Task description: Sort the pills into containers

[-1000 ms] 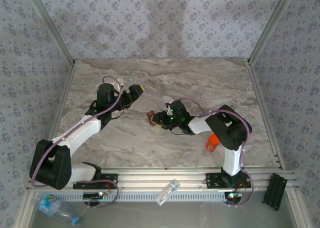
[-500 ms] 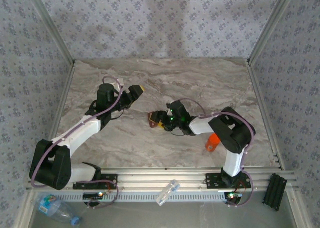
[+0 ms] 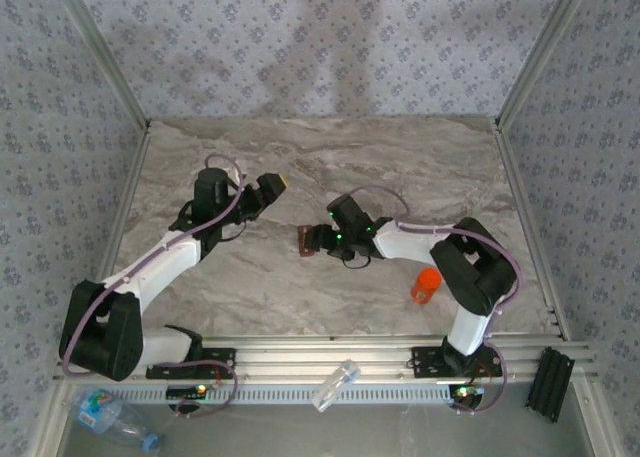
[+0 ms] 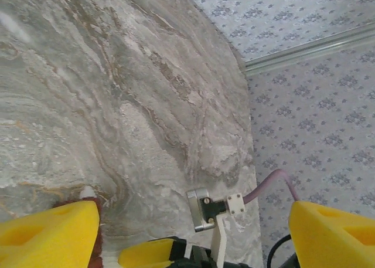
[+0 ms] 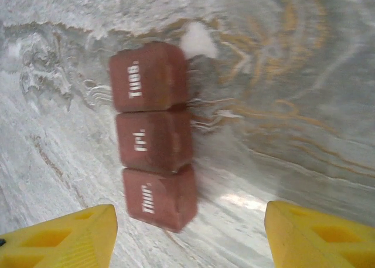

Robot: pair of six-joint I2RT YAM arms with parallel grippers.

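A grey-veined marble surface [image 3: 330,157], evenly lit, is enclosed by walls [image 3: 330,47] papered in a pale blue floral print, with aluminium posts [image 3: 100,52] at the back corners and aluminium rails [image 3: 330,348] along its near edge.

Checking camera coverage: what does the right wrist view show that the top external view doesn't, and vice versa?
Right wrist: white lettering on the three-part red-brown pill box, a small white patch in the marble beside it. Top external: the orange bottle and the left arm. Both: the pill box, the open right gripper, the marble table.
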